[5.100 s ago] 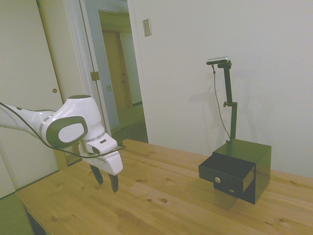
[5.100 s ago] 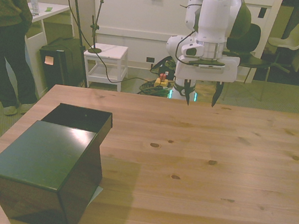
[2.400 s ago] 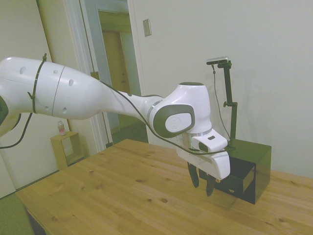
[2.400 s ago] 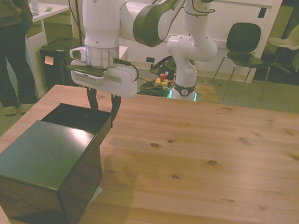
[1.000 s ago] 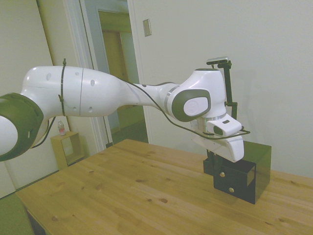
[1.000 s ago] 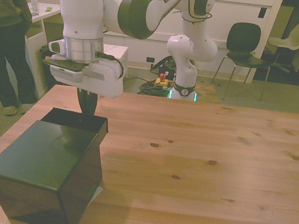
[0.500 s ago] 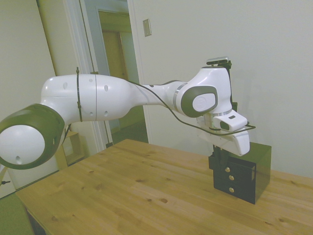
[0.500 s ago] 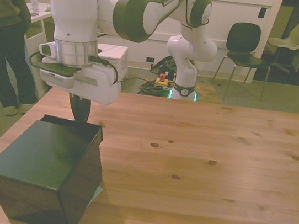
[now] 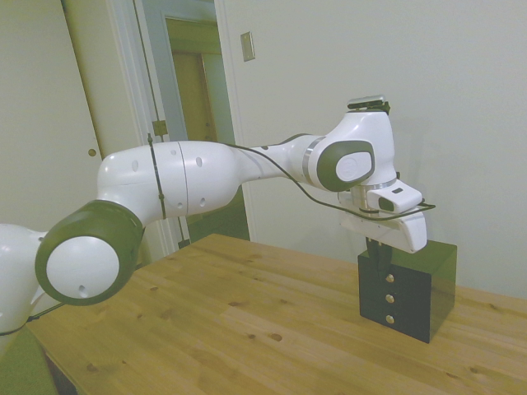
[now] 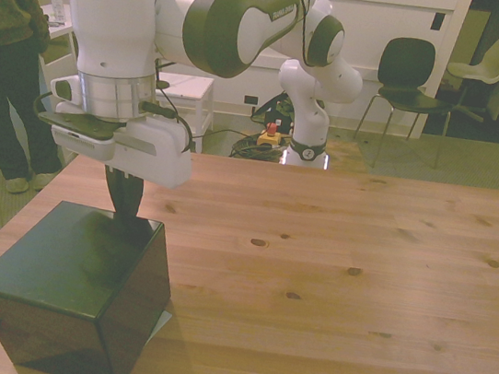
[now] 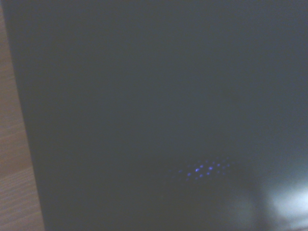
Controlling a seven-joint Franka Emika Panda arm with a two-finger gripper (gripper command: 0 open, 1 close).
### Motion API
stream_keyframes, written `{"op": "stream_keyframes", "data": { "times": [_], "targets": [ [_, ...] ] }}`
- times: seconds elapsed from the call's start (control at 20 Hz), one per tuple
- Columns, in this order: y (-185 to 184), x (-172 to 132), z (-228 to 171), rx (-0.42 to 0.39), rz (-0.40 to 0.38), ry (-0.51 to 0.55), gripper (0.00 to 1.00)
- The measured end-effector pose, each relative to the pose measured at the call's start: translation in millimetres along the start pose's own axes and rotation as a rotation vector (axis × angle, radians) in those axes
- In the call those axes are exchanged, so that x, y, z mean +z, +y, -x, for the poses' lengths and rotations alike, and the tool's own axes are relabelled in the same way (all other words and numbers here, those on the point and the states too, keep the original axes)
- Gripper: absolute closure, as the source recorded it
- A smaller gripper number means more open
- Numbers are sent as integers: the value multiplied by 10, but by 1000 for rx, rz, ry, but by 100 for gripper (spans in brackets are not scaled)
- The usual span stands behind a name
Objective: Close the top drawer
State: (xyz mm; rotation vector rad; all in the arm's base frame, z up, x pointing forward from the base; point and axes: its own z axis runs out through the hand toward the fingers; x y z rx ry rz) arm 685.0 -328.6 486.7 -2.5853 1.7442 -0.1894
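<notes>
The black cabinet (image 9: 408, 290) stands near the worktop (image 9: 247, 329) corner at the front view's left. Its top drawer (image 9: 389, 268) now looks flush with the two lower drawers (image 9: 389, 308), the three knobs in one column. The hand (image 9: 376, 248) hangs just in front of the drawer face, at its upper edge; it is clenched. Any remaining push runs straight into the cabinet.
</notes>
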Motion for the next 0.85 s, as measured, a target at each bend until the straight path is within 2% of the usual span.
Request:
{"op": "stream_keyframes", "data": {
  "times": [0.3,0.5,0.6,0.75,0.8,0.85],
  "targets": [
    [-72,68,39,-19,24,-20,100],
    [-134,143,193,-63,24,-33,100],
    [-138,69,316,-87,18,-38,100],
    [-64,-199,540,-119,7,-49,100],
    [-27,-275,622,-126,5,-59,0],
    [17,-351,704,-133,2,-70,0]
  ]
}}
